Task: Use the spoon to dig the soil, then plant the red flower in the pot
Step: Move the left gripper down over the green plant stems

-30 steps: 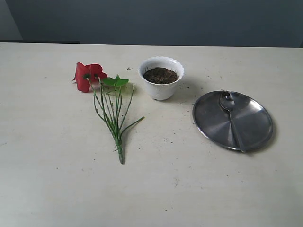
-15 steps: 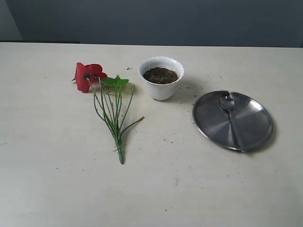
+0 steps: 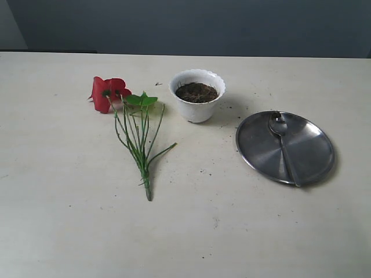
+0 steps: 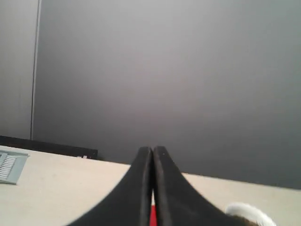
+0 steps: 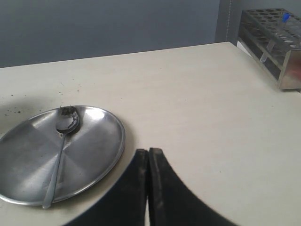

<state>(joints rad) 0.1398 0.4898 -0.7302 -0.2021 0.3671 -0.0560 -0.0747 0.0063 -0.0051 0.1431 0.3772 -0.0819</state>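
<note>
The white scalloped pot (image 3: 197, 97) stands at the table's back centre, filled with dark brown soil (image 3: 196, 92). To its left lies the red flower (image 3: 108, 93), flat on the table, its green stems (image 3: 139, 145) running toward the front. The spoon (image 3: 282, 139) rests in a round steel plate (image 3: 261, 152) to the right; the spoon (image 5: 61, 146) lies there with soil crumbs at its bowl. Neither gripper shows in the exterior view. My left gripper (image 4: 153, 149) is shut, empty, with a red sliver of flower (image 4: 153, 216) behind it. My right gripper (image 5: 148, 151) is shut, empty, beside the plate (image 5: 101, 155).
Soil crumbs (image 3: 229, 107) are scattered on the table between pot and plate. A test-tube rack (image 5: 277, 44) stands at the table's far edge in the right wrist view. A grey vented panel (image 4: 9, 164) lies on the table in the left wrist view.
</note>
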